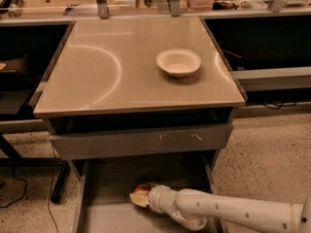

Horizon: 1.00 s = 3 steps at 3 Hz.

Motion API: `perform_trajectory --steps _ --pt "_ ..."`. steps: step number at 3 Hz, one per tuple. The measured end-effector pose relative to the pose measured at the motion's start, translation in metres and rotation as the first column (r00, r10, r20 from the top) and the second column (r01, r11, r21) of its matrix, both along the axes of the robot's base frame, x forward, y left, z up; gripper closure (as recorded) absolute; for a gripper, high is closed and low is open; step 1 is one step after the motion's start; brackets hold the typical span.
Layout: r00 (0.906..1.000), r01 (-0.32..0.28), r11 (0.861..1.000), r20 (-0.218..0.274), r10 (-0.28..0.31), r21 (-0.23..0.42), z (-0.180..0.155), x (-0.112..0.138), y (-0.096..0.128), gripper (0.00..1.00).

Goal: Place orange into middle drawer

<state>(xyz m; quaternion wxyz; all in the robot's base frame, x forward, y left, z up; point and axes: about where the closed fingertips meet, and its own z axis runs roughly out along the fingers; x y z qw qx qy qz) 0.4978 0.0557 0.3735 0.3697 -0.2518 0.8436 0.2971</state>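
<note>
The middle drawer (109,215) is pulled out at the bottom of the view, showing a flat grey floor and low side walls. My white arm reaches in from the lower right. My gripper (139,195) is low inside the drawer, near its middle, just above the floor. It is closed around the orange (143,188), of which only a small orange patch shows between the pale fingers (137,200).
A white bowl (178,62) stands on the beige table top (107,67). Below the top is a grey drawer front with pale scratch marks (141,142), overhanging the back of the open drawer. Speckled floor lies to both sides, with a black table leg (59,183) at the left.
</note>
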Motion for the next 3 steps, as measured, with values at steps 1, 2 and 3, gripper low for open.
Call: perform_trajectory --steps 1,2,3 --pt "1.0 0.0 1.0 0.0 0.0 0.0 0.0 0.0 0.0 0.82" --pt "1.0 0.0 1.0 0.0 0.0 0.0 0.0 0.0 0.0 0.59" --pt "1.0 0.0 1.0 0.0 0.0 0.0 0.0 0.0 0.0 0.36"
